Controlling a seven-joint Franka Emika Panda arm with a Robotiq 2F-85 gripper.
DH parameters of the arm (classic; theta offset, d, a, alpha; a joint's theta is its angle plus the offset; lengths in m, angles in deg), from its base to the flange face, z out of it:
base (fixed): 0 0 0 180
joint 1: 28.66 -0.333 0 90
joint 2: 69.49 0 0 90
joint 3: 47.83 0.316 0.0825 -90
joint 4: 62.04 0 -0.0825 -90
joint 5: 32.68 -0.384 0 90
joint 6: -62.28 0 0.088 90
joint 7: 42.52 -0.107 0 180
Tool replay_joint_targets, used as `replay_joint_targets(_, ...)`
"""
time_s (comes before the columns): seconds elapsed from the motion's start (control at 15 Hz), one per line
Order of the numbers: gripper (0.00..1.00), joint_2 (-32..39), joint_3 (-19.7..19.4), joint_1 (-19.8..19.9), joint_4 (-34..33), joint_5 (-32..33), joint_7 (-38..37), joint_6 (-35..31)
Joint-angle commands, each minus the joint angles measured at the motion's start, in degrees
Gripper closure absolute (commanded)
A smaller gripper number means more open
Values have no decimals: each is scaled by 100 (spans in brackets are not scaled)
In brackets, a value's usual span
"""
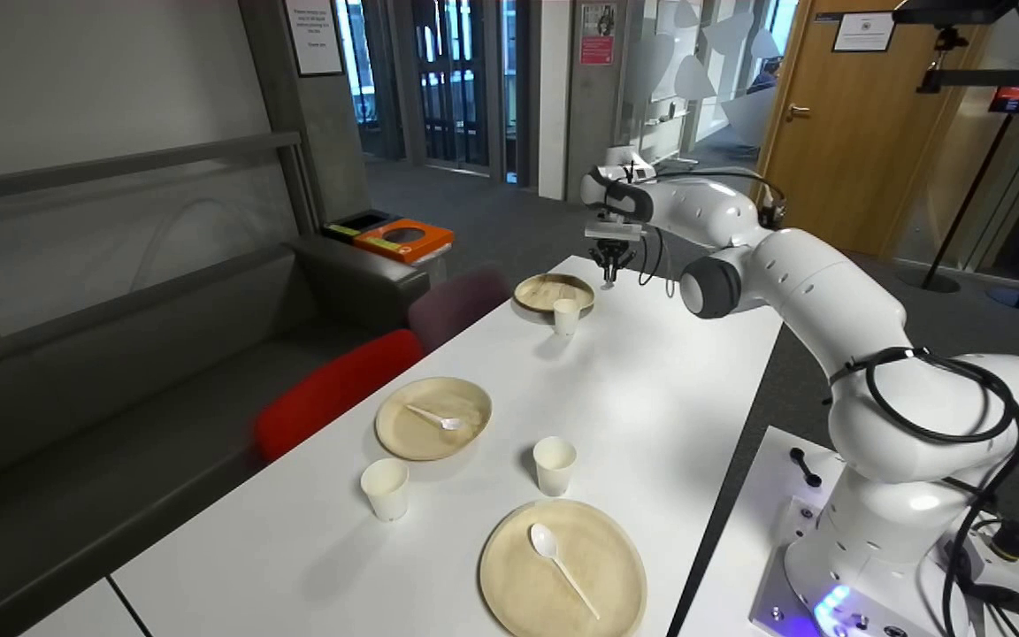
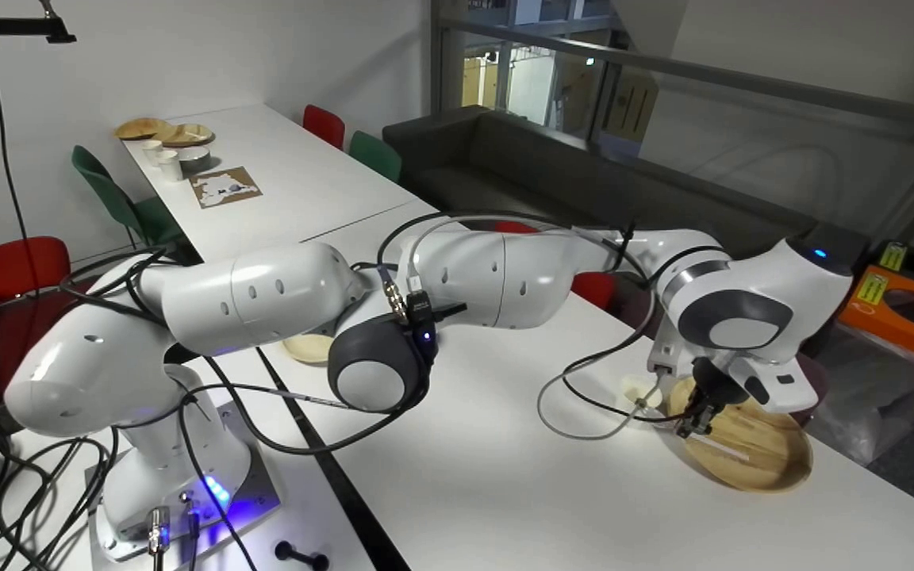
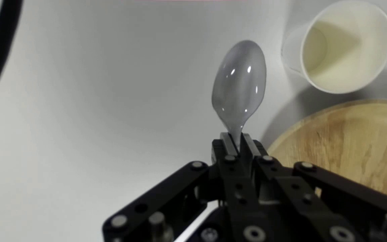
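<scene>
My gripper (image 3: 237,143) is shut on a pale, glossy plastic spoon (image 3: 240,77). In the wrist view the spoon's bowl points away beyond the fingertips, with its neck between the pads. A thin white strip, apparently its handle (image 2: 727,449), sticks out over the wooden plate (image 2: 778,448) in an exterior view. Close beside that plate's edge, the gripper (image 1: 610,268) hangs low over the far end of the white table. The plate (image 3: 358,141) lies to the right in the wrist view. Next to it stands a white paper cup (image 3: 351,50), upright and seemingly empty inside.
Nearer on the table are two more plates (image 1: 403,438) (image 1: 509,557), each bearing a spoon, and two cups (image 1: 385,488) (image 1: 555,466). A cable loop (image 2: 544,404) droops from the arm towards the table. Red chairs (image 1: 341,385) and a dark sofa line one side.
</scene>
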Motion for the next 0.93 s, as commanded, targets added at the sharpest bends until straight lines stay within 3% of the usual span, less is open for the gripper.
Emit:
replay_joint_targets(0.0,98,116,198,11,-44,146,-169,-1052)
replay_joint_targets(0.53,98,406,293,-38,-14,155,-449,-2176)
replay_joint_targets(0.87,98,545,-49,-209,-43,539,-1543,-3038)
